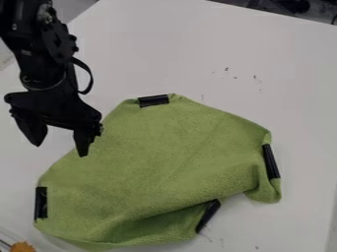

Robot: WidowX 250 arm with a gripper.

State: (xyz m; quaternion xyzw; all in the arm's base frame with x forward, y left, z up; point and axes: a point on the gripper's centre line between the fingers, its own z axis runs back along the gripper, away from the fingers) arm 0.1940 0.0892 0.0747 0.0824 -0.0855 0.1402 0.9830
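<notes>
Hangs at left of frame with gripper (60,150) spread wide and empty, near green cloth (164,152); looks pre-grasp, probably calls for careful alignment before closing.

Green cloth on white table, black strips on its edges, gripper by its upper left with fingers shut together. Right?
No: the camera view shows the gripper with fingers apart, not shut together. Otherwise as stated: green cloth on white table, black strips on its edges, gripper by its upper left.
</notes>
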